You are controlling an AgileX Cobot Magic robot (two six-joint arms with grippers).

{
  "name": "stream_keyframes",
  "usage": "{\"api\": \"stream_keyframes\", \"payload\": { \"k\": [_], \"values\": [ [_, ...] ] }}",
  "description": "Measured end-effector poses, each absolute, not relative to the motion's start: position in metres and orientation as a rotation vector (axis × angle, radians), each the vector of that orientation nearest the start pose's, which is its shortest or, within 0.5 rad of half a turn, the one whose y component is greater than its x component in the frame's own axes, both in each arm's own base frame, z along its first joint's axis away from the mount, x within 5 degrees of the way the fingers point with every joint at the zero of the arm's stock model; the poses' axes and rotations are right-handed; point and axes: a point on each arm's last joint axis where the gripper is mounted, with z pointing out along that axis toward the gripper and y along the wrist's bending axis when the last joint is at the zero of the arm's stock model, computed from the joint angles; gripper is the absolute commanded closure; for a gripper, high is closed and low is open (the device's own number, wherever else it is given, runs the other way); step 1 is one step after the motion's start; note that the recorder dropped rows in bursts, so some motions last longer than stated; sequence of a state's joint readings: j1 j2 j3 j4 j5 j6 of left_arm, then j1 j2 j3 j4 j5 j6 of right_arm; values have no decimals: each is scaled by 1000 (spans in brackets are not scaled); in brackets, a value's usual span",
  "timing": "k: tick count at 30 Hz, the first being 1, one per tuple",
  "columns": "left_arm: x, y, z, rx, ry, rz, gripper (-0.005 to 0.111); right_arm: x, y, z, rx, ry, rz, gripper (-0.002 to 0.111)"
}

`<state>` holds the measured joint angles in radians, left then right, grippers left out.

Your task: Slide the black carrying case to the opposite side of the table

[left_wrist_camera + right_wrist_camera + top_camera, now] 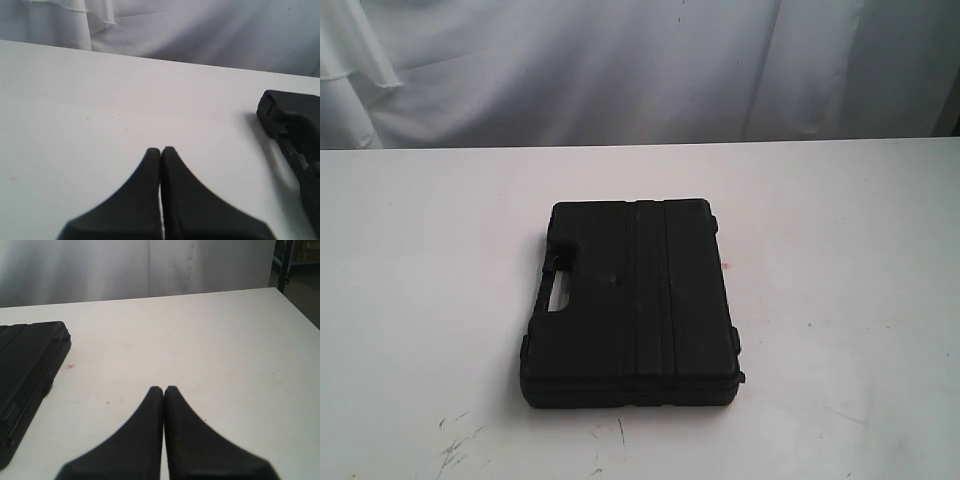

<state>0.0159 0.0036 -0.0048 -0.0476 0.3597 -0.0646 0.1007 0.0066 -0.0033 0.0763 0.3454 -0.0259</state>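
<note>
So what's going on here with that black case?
Nothing is handling the black carrying case at the moment. It lies flat and closed near the middle of the white table. The robot's left gripper and right gripper are both shut, one on each side of the case, and neither touches it.

Case (633, 300) mid tbl (840, 330), open surface all sides.
</note>
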Motion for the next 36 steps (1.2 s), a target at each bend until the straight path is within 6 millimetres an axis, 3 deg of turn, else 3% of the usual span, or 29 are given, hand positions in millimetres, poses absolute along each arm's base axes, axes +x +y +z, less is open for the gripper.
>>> {"api": "stream_keyframes", "payload": {
  "k": [11, 18, 21, 25, 29, 34, 36],
  "values": [
    [56, 1, 215, -109, 1474, -93, 107, 53, 8, 183, -68, 1832, 127, 108],
    [54, 1, 228, -162, 1401, -157, 107, 53, 8, 183, -68, 1832, 127, 108],
    [49, 0, 249, -164, 1407, -173, 107, 53, 8, 183, -68, 1832, 127, 108],
    [56, -1, 289, -166, 1515, -181, 107, 53, 8, 183, -68, 1832, 127, 108],
    [76, -3, 308, -176, 1761, -182, 107, 53, 8, 183, -68, 1832, 127, 108],
    [109, -4, 303, -198, 2098, -181, 107, 53, 8, 183, -68, 1832, 127, 108],
    [132, -4, 285, -218, 2269, -174, 107, 53, 8, 183, -68, 1832, 127, 108]
  ]
}}
